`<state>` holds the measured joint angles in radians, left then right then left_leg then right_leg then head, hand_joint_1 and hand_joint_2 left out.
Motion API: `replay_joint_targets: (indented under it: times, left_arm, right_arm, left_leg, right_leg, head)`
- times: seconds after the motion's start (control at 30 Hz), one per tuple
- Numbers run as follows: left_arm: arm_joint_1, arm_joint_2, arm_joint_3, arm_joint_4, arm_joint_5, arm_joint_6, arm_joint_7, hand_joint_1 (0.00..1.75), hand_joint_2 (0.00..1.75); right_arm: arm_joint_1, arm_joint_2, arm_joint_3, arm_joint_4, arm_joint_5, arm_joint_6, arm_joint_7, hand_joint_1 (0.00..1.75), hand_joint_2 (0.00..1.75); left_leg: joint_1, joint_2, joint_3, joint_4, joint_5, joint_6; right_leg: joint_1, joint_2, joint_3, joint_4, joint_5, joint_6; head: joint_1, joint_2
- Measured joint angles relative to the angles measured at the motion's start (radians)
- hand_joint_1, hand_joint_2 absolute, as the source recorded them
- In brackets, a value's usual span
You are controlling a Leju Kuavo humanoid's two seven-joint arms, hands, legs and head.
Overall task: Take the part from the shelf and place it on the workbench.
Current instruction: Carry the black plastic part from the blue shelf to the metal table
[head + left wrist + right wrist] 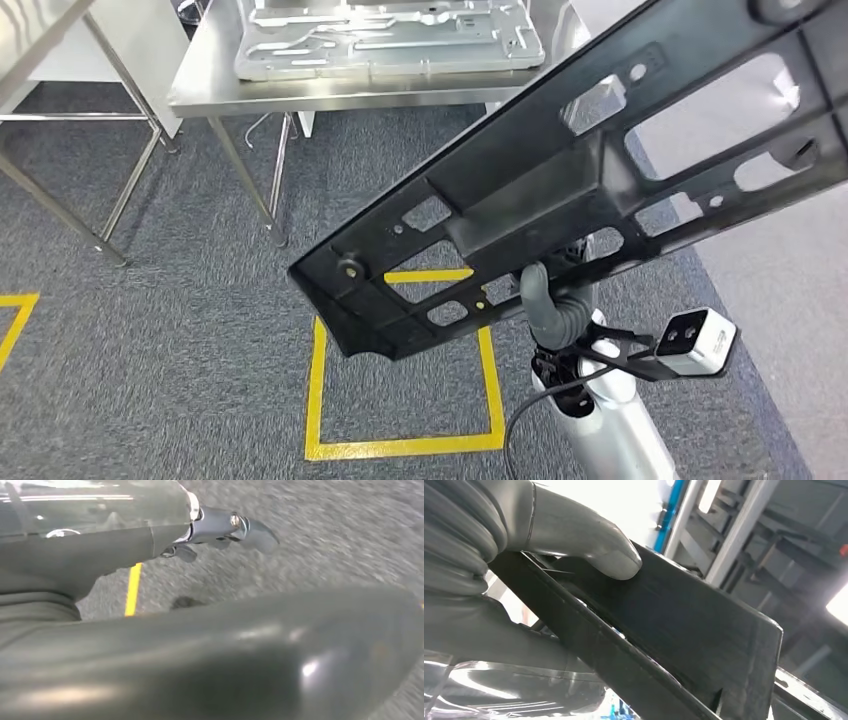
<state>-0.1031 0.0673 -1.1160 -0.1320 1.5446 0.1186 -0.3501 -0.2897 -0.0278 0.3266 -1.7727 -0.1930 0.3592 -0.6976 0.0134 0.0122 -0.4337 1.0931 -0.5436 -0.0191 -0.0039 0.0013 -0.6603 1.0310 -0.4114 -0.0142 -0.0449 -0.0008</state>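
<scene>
A long black part [560, 190] with several cut-outs runs slantwise across the head view, from the lower middle up to the top right. My right hand [545, 300] grips it from below, and the part hides most of the hand. In the right wrist view the grey thumb [614, 555] presses on the part's flat black face [684, 625]. The steel workbench [300, 95] stands ahead at the top, apart from the part. My left hand [210, 650] hangs over the grey carpet, blurred, with its fingers [245, 530] apart and nothing in them.
A silver stamped metal plate [390, 40] lies on the workbench. A yellow taped square [400, 445] marks the carpet below the part. The legs of another steel table [60, 215] stand at the left. A pale floor strip [780, 300] runs along the right.
</scene>
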Motion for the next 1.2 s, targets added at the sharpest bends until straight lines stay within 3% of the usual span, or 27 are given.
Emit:
replay_joint_targets:
  times: [0.03, 0.07, 0.1, 0.13, 0.2, 0.23, 0.27, 0.33, 0.37, 0.4, 0.47, 0.53, 0.63, 0.7, 0.73, 0.8, 0.87, 0.9, 1.0, 1.07, 1.17, 1.2]
  left_arm:
    - [-0.003, 0.0, -0.001, 0.0, 0.0, -0.001, 0.0, 0.0, 0.0]
    - [-0.004, 0.0, -0.002, 0.0, 0.0, -0.001, -0.001, 0.0, 0.0]
    - [-0.003, 0.0, -0.003, 0.0, 0.0, -0.002, -0.001, 0.0, 0.0]
    - [0.0, 0.0, -0.003, 0.0, 0.0, -0.002, -0.001, 0.0, 0.0]
    - [0.006, 0.001, -0.004, 0.0, 0.001, 0.0, -0.002, 0.0, 0.0]
    - [0.007, 0.001, -0.004, 0.0, 0.002, 0.001, -0.003, 0.0, 0.0]
    - [0.009, 0.002, -0.004, 0.0, 0.003, 0.002, -0.004, 0.0, 0.0]
    - [0.014, 0.007, -0.004, 0.002, 0.004, 0.003, -0.004, 0.0, 0.0]
    - [0.017, 0.009, -0.005, 0.002, 0.005, 0.004, -0.004, 0.0, 0.0]
    - [0.018, 0.01, -0.005, 0.003, 0.005, 0.004, -0.005, 0.0, 0.0]
    - [0.013, 0.01, -0.006, 0.003, 0.006, 0.003, -0.007, 0.0, 0.0]
    - [0.005, 0.009, -0.006, 0.003, 0.006, 0.001, -0.01, 0.0, 0.0]
    - [0.001, 0.01, -0.008, 0.003, 0.006, 0.0, -0.013, 0.0, 0.0]
    - [0.001, 0.01, -0.008, 0.003, 0.006, 0.0, -0.013, 0.0, 0.0]
    - [0.001, 0.01, -0.008, 0.003, 0.007, 0.0, -0.013, 0.0, 0.0]
    - [0.001, 0.009, -0.009, 0.003, 0.007, -0.001, -0.015, 0.0, 0.0]
    - [0.0, 0.008, -0.01, 0.003, 0.008, -0.002, -0.016, 0.0, 0.0]
    - [0.0, 0.008, -0.01, 0.003, 0.009, -0.001, -0.016, 0.0, 0.0]
    - [-0.001, 0.008, -0.01, 0.003, 0.01, 0.001, -0.016, 0.0, 0.0]
    - [-0.001, 0.007, -0.01, 0.003, 0.011, 0.001, -0.016, 0.0, 0.0]
    - [0.0, 0.007, -0.01, 0.003, 0.011, 0.001, -0.017, 0.0, 0.0]
    - [0.001, 0.007, -0.01, 0.003, 0.011, 0.001, -0.017, 0.0, 0.0]
  right_arm:
    - [-0.001, 0.0, 0.0, -0.002, -0.001, 0.001, -0.001, 1.75, 1.75]
    - [-0.002, 0.0, -0.001, -0.002, -0.001, 0.002, 0.0, 1.75, 1.75]
    - [-0.002, 0.0, -0.001, -0.002, -0.002, 0.003, 0.0, 1.75, 1.75]
    - [-0.002, 0.0, -0.001, 0.0, -0.002, 0.003, 0.0, 1.75, 1.75]
    - [-0.001, 0.0, -0.003, 0.002, -0.002, 0.004, 0.0, 1.75, 1.75]
    - [-0.001, 0.0, -0.004, 0.003, -0.002, 0.004, 0.0, 1.75, 1.75]
    - [-0.001, 0.0, -0.005, 0.004, -0.002, 0.005, 0.0, 1.75, 1.75]
    - [0.002, 0.0, -0.006, 0.01, -0.001, 0.01, 0.0, 1.75, 1.75]
    - [0.005, 0.0, -0.007, 0.013, 0.0, 0.012, 0.001, 1.75, 1.75]
    - [0.007, 0.0, -0.008, 0.015, 0.001, 0.014, 0.001, 1.75, 1.75]
    - [0.007, 0.0, -0.011, 0.014, 0.004, 0.016, 0.002, 1.75, 1.75]
    - [0.002, 0.0, -0.016, 0.012, 0.005, 0.019, 0.0, 1.75, 1.75]
    - [-0.001, 0.0, -0.021, 0.011, 0.008, 0.02, 0.0, 1.75, 1.75]
    - [-0.001, 0.0, -0.022, 0.012, 0.009, 0.02, 0.0, 1.75, 1.75]
    - [0.0, 0.0, -0.022, 0.012, 0.01, 0.02, 0.0, 1.75, 1.75]
    - [0.002, 0.0, -0.024, 0.013, 0.013, 0.02, 0.0, 1.75, 1.75]
    - [0.002, 0.0, -0.025, 0.014, 0.016, 0.02, 0.0, 1.75, 1.75]
    - [0.001, 0.0, -0.025, 0.015, 0.016, 0.021, 0.0, 1.75, 1.75]
    - [-0.004, 0.002, -0.025, 0.016, 0.016, 0.023, 0.001, 1.75, 1.75]
    - [-0.012, 0.004, -0.025, 0.016, 0.015, 0.025, 0.001, 1.75, 1.75]
    - [-0.021, 0.009, -0.024, 0.017, 0.015, 0.029, 0.001, 1.75, 1.75]
    - [-0.021, 0.01, -0.024, 0.019, 0.015, 0.03, 0.001, 1.75, 1.75]
  left_leg:
    - [0.001, -0.001, -0.044, 0.073, 0.015, -0.003]
    - [0.002, -0.003, -0.098, 0.142, 0.009, -0.005]
    - [0.002, -0.003, -0.15, 0.193, -0.021, -0.007]
    - [0.002, -0.003, -0.193, 0.219, -0.072, -0.007]
    - [0.001, -0.003, -0.25, 0.202, -0.164, -0.003]
    - [-0.001, -0.003, -0.266, 0.167, -0.172, 0.001]
    - [-0.004, -0.004, -0.275, 0.114, -0.126, 0.009]
    - [-0.014, -0.013, -0.286, 0.011, 0.063, 0.026]
    - [-0.019, -0.018, -0.289, -0.02, 0.143, 0.033]
    - [-0.021, -0.022, -0.291, -0.032, 0.184, 0.036]
    - [-0.017, -0.023, -0.282, -0.037, 0.181, 0.04]
    - [-0.011, -0.023, -0.265, -0.052, 0.172, 0.049]
    - [-0.008, -0.023, -0.245, -0.061, 0.157, 0.055]
    - [-0.008, -0.023, -0.242, -0.061, 0.153, 0.055]
    - [-0.008, -0.023, -0.24, -0.061, 0.151, 0.055]
    - [-0.006, -0.023, -0.214, -0.061, 0.132, 0.05]
    - [-0.007, -0.025, -0.188, -0.059, 0.111, 0.039]
    - [-0.008, -0.025, -0.186, -0.06, 0.109, 0.034]
    - [-0.008, -0.024, -0.183, -0.063, 0.106, 0.016]
    - [-0.006, -0.021, -0.195, -0.029, 0.079, 0.006]
    - [-0.003, -0.019, -0.277, 0.15, -0.009, -0.004]
    - [-0.003, -0.019, -0.301, 0.2, -0.023, -0.004]
  right_leg:
    - [-0.002, 0.002, 0.022, -0.004, -0.013, -0.006]
    - [-0.002, 0.002, 0.042, -0.007, -0.028, -0.009]
    - [-0.002, 0.005, 0.062, -0.008, -0.043, -0.012]
    - [-0.001, 0.009, 0.082, -0.009, -0.058, -0.014]
    - [0.0, 0.018, 0.125, -0.01, -0.089, -0.014]
    - [0.001, 0.021, 0.147, -0.01, -0.104, -0.012]
    - [0.002, 0.024, 0.166, -0.01, -0.121, -0.011]
    - [0.005, 0.03, 0.193, -0.006, -0.153, -0.005]
    - [0.006, 0.034, 0.199, -0.005, -0.167, 0.0]
    - [0.007, 0.038, 0.204, -0.007, -0.177, 0.006]
    - [0.006, 0.038, 0.214, -0.017, -0.191, 0.018]
    - [0.006, 0.025, 0.201, 0.018, -0.215, 0.03]
    - [0.0, 0.012, 0.109, 0.174, -0.275, 0.042]
    - [-0.002, 0.011, 0.083, 0.213, -0.286, 0.044]
    - [-0.003, 0.011, 0.069, 0.231, -0.288, 0.045]
    - [-0.008, 0.008, 0.053, 0.165, -0.19, 0.05]
    - [-0.01, 0.002, 0.064, 0.044, -0.079, 0.048]
    - [-0.008, 0.001, 0.071, 0.015, -0.066, 0.043]
    - [-0.006, 0.004, 0.075, -0.002, -0.066, 0.021]
    - [-0.008, 0.003, 0.082, -0.011, -0.062, 0.007]
    - [-0.005, 0.001, 0.088, -0.014, -0.064, -0.004]
    - [-0.003, 0.001, 0.088, -0.014, -0.065, -0.006]
  head:
    - [0.0, 0.0]
    - [0.0, 0.0]
    - [0.0, 0.0]
    - [0.0, 0.0]
    - [0.0, 0.0]
    - [0.0, 0.0]
    - [0.0, 0.0]
    - [0.0, 0.0]
    - [0.0, 0.0]
    - [0.0, 0.0]
    - [0.0, 0.0]
    - [0.0, 0.0]
    - [0.0, 0.0]
    - [0.0, 0.0]
    - [0.0, 0.0]
    - [0.0, 0.0]
    - [0.0, 0.0]
    - [0.0, 0.0]
    - [0.0, 0.0]
    - [0.0, 0.0]
    - [0.0, 0.0]
    - [0.0, 0.0]
